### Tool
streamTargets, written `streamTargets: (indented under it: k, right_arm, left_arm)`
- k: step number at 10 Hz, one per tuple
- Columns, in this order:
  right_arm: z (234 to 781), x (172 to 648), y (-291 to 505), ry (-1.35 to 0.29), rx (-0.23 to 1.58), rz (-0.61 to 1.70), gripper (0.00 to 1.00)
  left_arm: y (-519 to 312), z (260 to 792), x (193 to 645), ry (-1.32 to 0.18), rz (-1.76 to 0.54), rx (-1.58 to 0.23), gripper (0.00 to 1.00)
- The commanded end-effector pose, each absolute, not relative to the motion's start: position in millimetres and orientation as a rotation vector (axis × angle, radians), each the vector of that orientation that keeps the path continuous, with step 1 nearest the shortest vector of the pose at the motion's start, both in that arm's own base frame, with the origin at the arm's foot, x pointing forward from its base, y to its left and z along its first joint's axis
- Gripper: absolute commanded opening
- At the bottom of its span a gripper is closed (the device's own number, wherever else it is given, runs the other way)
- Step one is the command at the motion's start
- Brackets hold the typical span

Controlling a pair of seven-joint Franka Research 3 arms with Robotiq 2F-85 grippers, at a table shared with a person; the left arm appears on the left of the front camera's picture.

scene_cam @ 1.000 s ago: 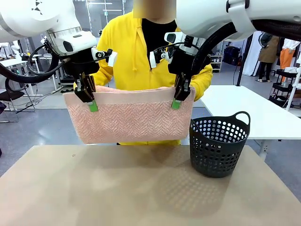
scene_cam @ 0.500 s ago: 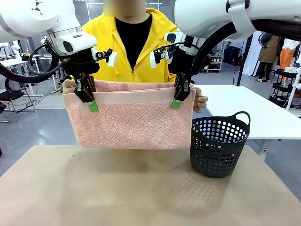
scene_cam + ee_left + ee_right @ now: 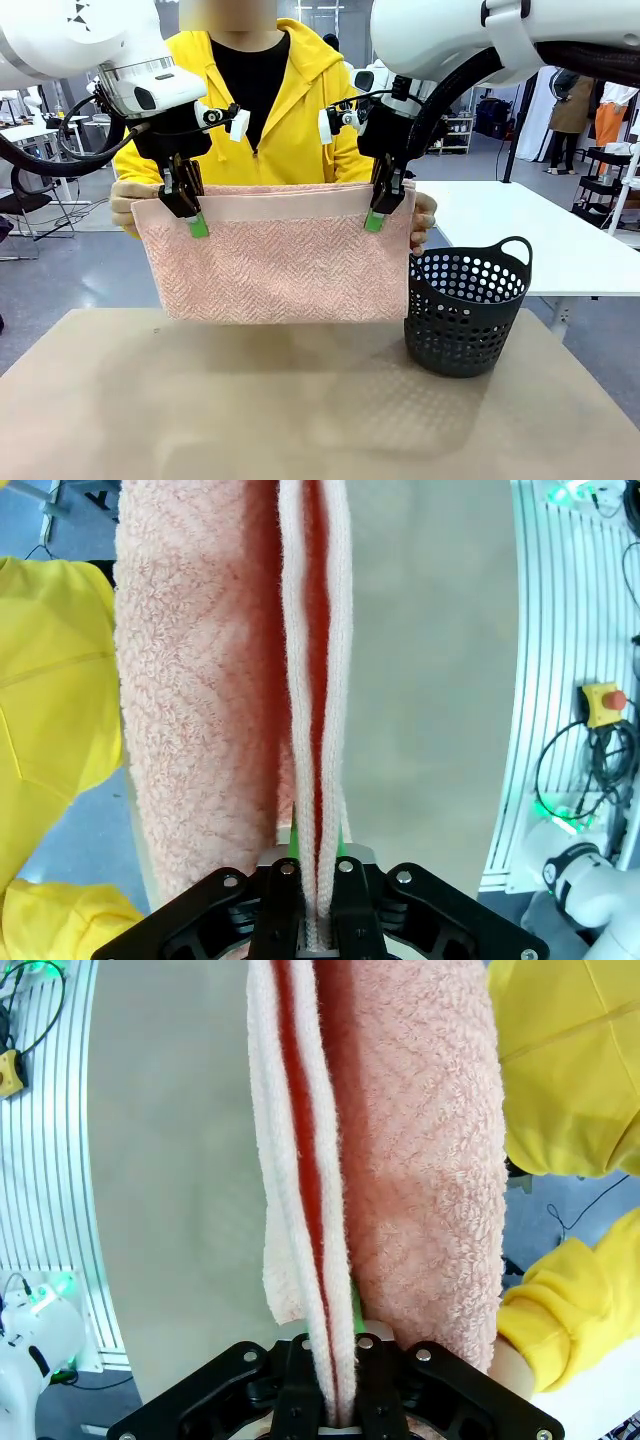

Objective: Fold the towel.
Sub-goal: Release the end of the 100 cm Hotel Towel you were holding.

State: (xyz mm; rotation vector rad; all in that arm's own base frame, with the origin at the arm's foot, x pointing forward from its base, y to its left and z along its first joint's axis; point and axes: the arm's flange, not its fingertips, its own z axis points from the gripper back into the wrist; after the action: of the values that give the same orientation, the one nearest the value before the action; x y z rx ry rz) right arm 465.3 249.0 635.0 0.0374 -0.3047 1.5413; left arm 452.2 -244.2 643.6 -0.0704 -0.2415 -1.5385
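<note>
I look across a tan table (image 3: 300, 400) in a big work room, and a person (image 3: 255, 110) in a yellow top stands at its far edge. The towel (image 3: 275, 265) hangs in the air over that far edge, spread wide and flat, not touching the table top. My left gripper (image 3: 197, 224) is pinched tight on the top hem near one end. My right gripper (image 3: 374, 219) is pinched tight on the hem near the other end. In my wrist cameras each claw bites two thin hem layers, and one more thick layer hangs behind them on the person's side. One hand (image 3: 122, 205) holds the towel's end beside my left claw, and the other hand (image 3: 424, 216) holds the end beside my right claw. So I think the towel is already doubled over, but it is not laid down yet and may need one more fold. A black basket (image 3: 465, 310) stands toward the table's far right corner, just beside the towel's lower corner.
</note>
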Motion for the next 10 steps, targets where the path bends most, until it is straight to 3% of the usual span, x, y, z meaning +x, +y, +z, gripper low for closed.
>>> streamTargets:
  k: [1,10]
  right_arm:
    - [635.2,465.8,247.3,-0.303,0.038,1.541,0.0]
    - [635.2,465.8,247.3,-0.303,0.038,1.541,0.0]
  left_arm:
    - [-243.4,645.4,453.2,-0.246,-1.537,-0.07,0.0]
    - [-243.4,645.4,453.2,-0.246,-1.537,-0.07,0.0]
